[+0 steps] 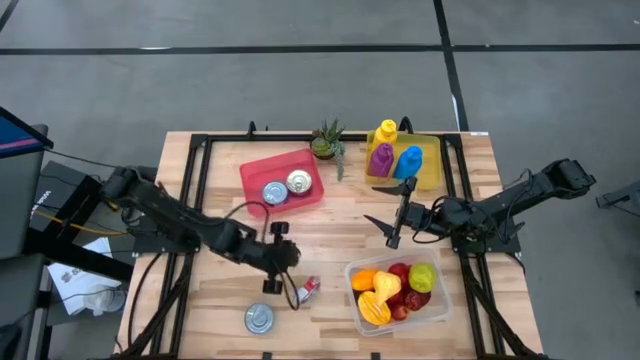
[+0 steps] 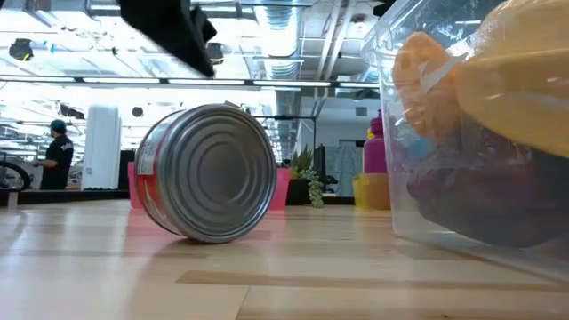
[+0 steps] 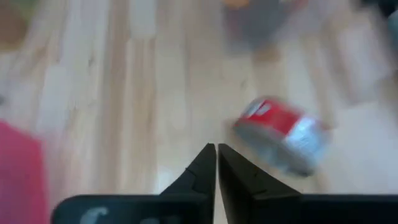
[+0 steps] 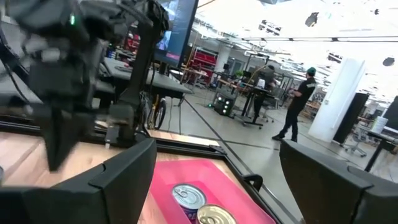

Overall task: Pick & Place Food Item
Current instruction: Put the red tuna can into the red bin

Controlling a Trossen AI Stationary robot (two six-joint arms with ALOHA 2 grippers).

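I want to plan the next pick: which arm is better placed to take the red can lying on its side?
The left. Its gripper, shut, hangs just beside the red can; the right gripper is open, farther away near the yellow bin.

Arms: two, dark, jointed, slender links with rounded housings at the joints.
Left pincer: two black tapering fingers, tips pointed, on a broad black crossbar.
Right pincer: two black fingers, thick and angular, matte.
Cables: black leads loop beside the left arm.
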